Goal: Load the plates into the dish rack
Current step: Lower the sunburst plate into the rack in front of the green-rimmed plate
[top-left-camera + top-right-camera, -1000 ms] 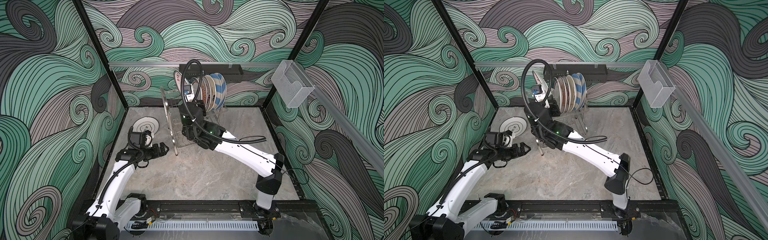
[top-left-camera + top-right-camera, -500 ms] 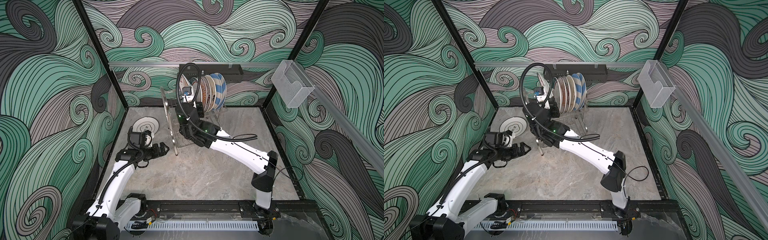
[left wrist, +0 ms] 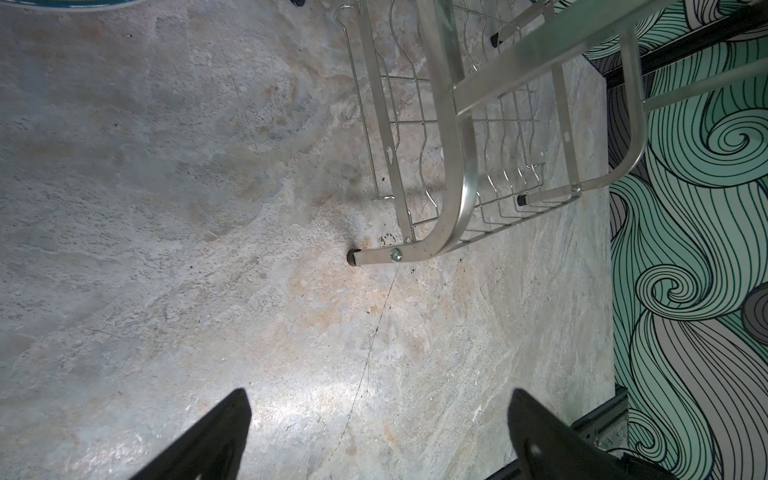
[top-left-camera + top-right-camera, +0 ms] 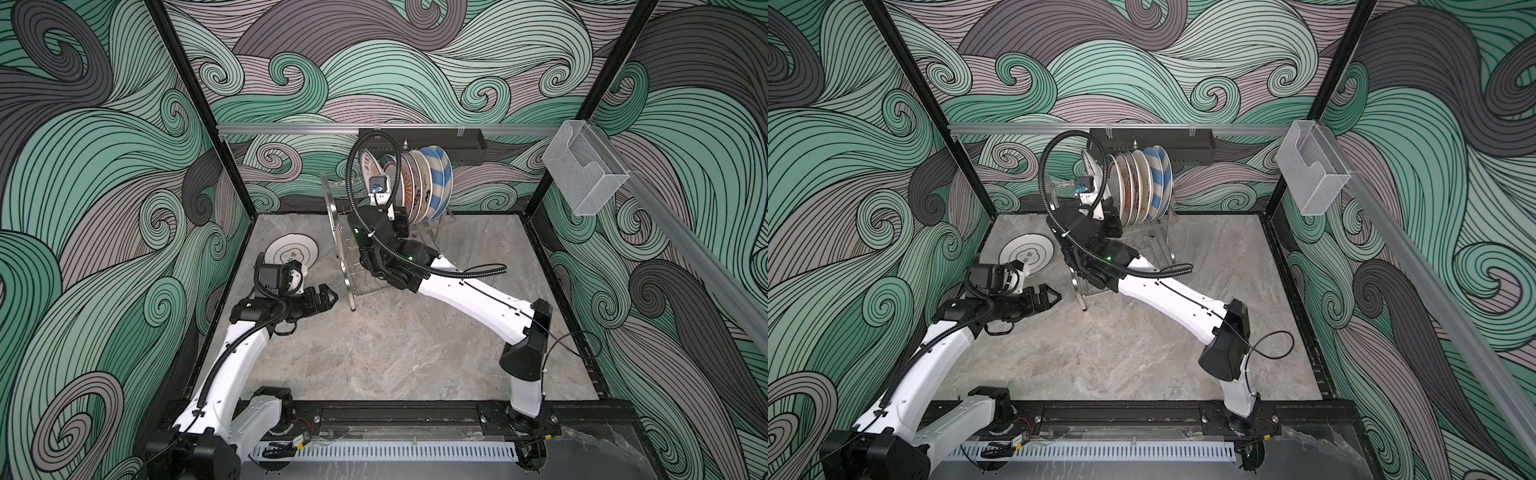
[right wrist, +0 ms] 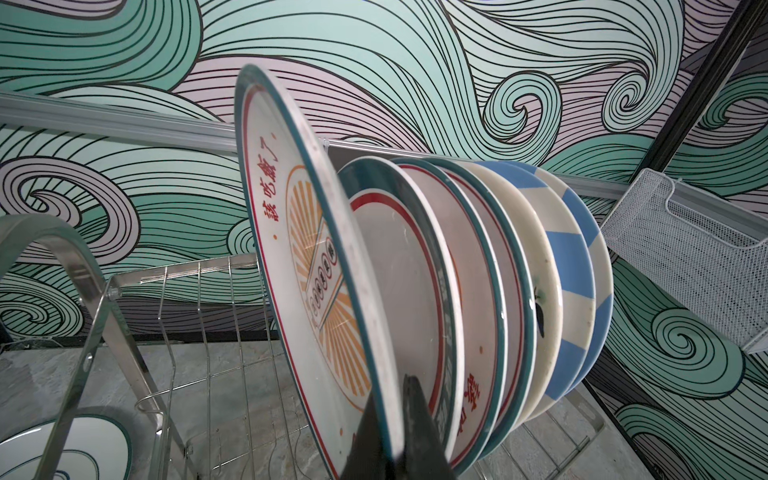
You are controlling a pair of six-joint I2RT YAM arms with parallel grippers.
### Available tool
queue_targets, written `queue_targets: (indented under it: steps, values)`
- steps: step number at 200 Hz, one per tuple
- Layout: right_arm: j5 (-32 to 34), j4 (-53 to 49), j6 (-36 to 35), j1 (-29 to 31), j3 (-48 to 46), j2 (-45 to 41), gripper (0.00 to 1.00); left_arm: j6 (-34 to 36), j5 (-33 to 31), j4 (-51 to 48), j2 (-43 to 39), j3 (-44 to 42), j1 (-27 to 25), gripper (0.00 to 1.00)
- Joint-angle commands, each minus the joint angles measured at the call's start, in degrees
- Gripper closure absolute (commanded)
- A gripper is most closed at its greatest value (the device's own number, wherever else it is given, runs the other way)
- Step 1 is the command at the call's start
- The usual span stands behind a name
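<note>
Marble tabletop (image 3: 166,208) and swirl-patterned walls (image 4: 374,62) surround the dish rack (image 3: 461,174); right gripper (image 5: 392,440), mostly cut off, clamps the sunburst plate (image 5: 299,249); left gripper (image 3: 378,399) gapes empty.

Both top views high at front, angled down on whole table (image 4: 374,353), left wrist close, facing dish rack (image 3: 459,166) base, right wrist tight on racked plates (image 5: 415,291), rack shared.

Left tool (image 3: 378,395) over the marbled desk (image 3: 166,208), jaws spread wide.
Dish rack (image 3: 461,166) stands ahead around one o'clock, its black-capped foot (image 3: 353,257) on the desk; a teal plate rim (image 3: 62,2) shows at eleven.
</note>
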Motion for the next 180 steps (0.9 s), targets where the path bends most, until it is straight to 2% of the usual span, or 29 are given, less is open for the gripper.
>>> queue_targets:
  steps: [1, 60, 96, 112, 136, 153, 163, 180]
  values:
    - [-0.36, -0.72, 4.39, -0.6, 1.17, 0.58, 1.0, 0.5, 1.02, -0.14, -0.18, 0.27, 0.52, 0.02]
    - [-2.21, -4.48, 7.69, -0.69, 2.03, 1.49, 1.0, 0.46, 1.39, -0.05, 0.02, 0.27, 0.78, 0.02]
    - [-2.92, -7.89, 7.92, -0.72, 6.19, 3.27, 1.0, 0.41, 1.7, -0.08, 0.2, 0.24, 1.01, 0.02]
    - [-3.0, -8.43, 8.09, -0.71, 6.66, 3.47, 0.94, 0.43, 1.7, -0.13, 0.25, 0.24, 1.13, 0.01]
    - [-3.13, -9.46, 8.94, -0.73, 6.28, 3.08, 0.93, 0.44, 1.78, -0.13, 0.23, 0.34, 1.22, 0.02]
    - [-3.14, -9.53, 9.23, -0.76, 5.8, 2.45, 0.95, 0.43, 1.83, -0.14, 0.2, 0.36, 1.22, 0.01]
    - [-3.05, -9.72, 9.47, -0.75, 5.49, 1.97, 1.0, 0.46, 1.88, -0.15, 0.2, 0.29, 1.29, 0.01]
    - [-3.05, -9.25, 9.76, -0.61, 4.41, 0.74, 1.0, 0.42, 2.04, -0.08, 0.29, 0.32, 1.31, 0.01]
